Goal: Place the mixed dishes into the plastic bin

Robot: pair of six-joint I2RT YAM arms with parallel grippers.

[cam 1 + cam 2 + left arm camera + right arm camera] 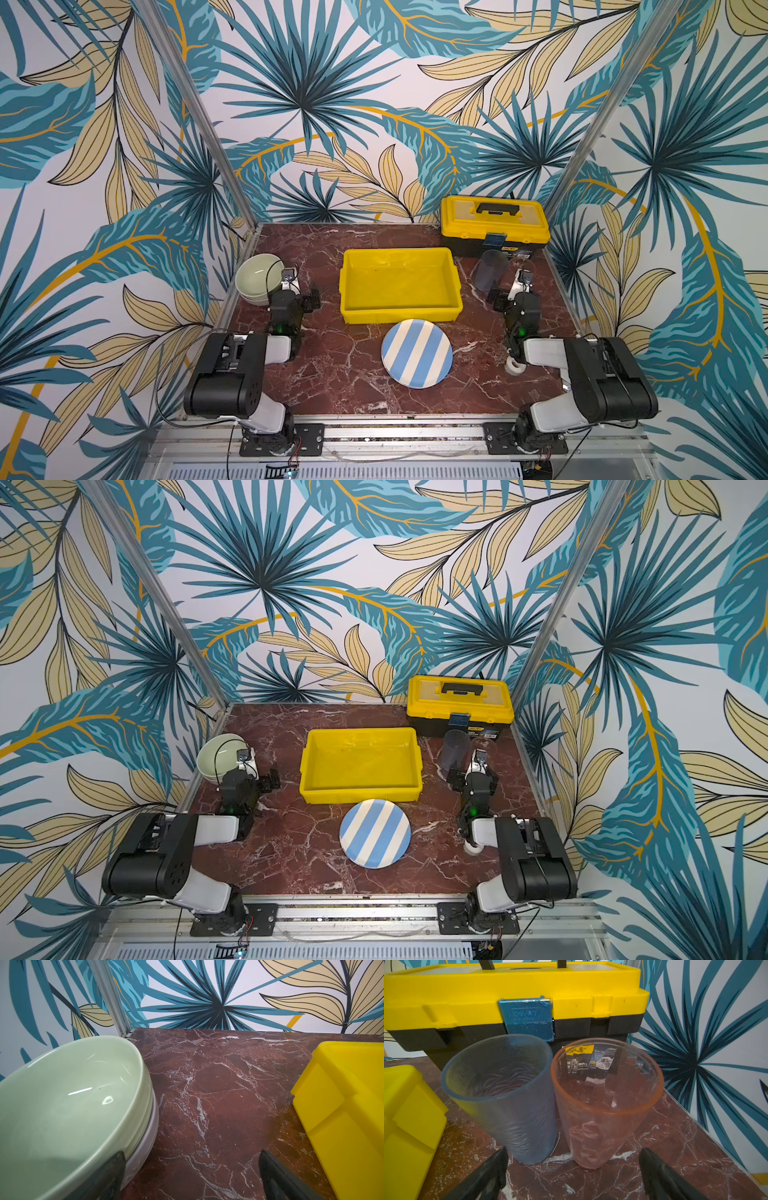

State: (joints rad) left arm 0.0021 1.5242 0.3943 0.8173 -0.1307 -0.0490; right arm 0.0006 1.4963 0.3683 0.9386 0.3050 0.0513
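Note:
The yellow plastic bin (401,316) (360,794) sits mid-table with nothing in it. A blue-and-white striped plate (417,353) (375,832) lies just in front of the bin. At the left edge, a pale green bowl (257,272) (72,1105) is stacked on a lilac bowl (150,1132). My left gripper (297,291) (191,1154) stands open beside them over bare table, and one finger overlaps the bowls' rim in the left wrist view. A bluish tumbler (490,270) (508,1095) and a pinkish clear tumbler (604,1095) stand upright before my open right gripper (513,291) (573,1151).
A yellow lidded toolbox (494,224) (508,1001) with a black handle stands at the back right, right behind the tumblers. A small white roll (515,365) lies under the right arm. Patterned walls and metal posts close in the table on three sides.

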